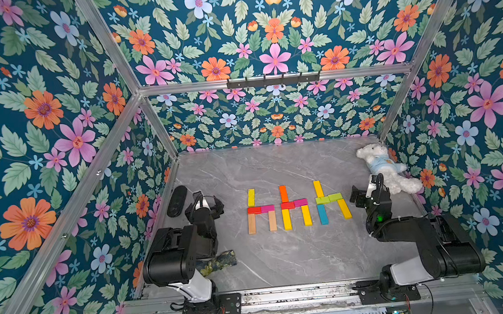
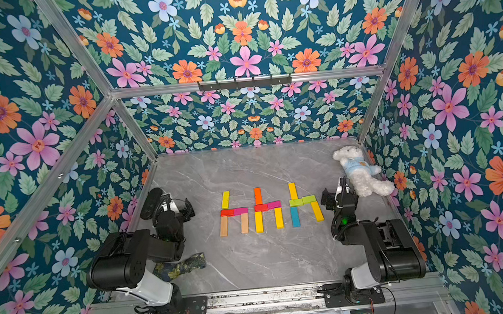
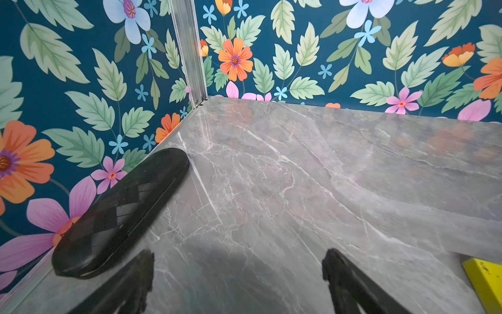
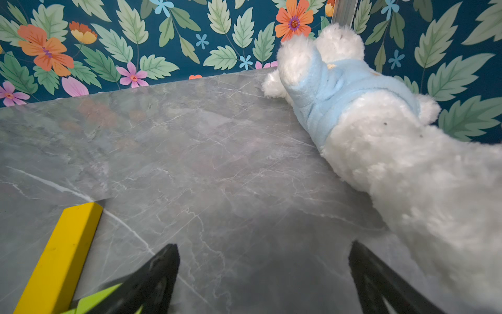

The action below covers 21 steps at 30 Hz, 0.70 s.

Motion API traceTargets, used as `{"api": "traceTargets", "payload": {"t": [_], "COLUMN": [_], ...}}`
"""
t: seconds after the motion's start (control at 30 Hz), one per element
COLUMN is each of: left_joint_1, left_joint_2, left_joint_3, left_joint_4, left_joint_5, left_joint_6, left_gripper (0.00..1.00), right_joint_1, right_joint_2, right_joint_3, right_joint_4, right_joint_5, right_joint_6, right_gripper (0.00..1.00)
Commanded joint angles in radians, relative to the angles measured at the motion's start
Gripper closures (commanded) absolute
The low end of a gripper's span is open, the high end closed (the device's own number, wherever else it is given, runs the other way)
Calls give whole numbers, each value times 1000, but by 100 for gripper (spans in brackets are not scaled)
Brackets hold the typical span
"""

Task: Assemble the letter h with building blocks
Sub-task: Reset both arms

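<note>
My left gripper (image 3: pixel 239 255) and right gripper (image 4: pixel 263 248) stand wide apart, empty, either side of the blocks (image 1: pixel 288 205), which form three h shapes; the bear (image 1: pixel 385 168) lies beyond their right end.

White plush bear (image 1: pixel 381 165) lying far right, black oval case (image 1: pixel 176 201) far left, crumpled floral cloth (image 1: pixel 220 260) front left

Left arm (image 1: pixel 172 258): folded low, elbow bent.
Left end effector (image 3: pixel 239 261): jaws spread wide, empty.
Right arm (image 1: pixel 431 241): folded low, elbow bent.
Right end effector (image 4: pixel 263 250): jaws spread wide, empty.
</note>
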Motion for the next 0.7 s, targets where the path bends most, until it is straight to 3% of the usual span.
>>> {"api": "traceTargets", "payload": {"t": [0.0,0.27,0.43,0.53,0.6,0.67], "left_joint_1": [1,-1,-1,-1,1,-1], "left_joint_2": [-3,-22,-175,-104,29,-23], "left_joint_3": [-2,-15,-36,-14,-22,7], "left_joint_4": [49,68,-41,-24,164,-8], "left_joint_5": [-7,-21,-31,-37,-27,-12], "left_joint_6": [12,12,3,-3,24,-1], "left_gripper": [0,0,0,0,0,0], "right_joint_1": [1,1,1,1,1,1], "right_joint_2": [-1,-1,-1,-1,-1,-1], "right_joint_3": [1,1,2,1,1,1], "right_joint_4": [42,43,43,42,42,41], "right_joint_5": [14,14,13,13,13,13], "right_joint_6": [-2,-2,-2,-1,-1,-1], "right_gripper": [1,1,1,1,1,1]}}
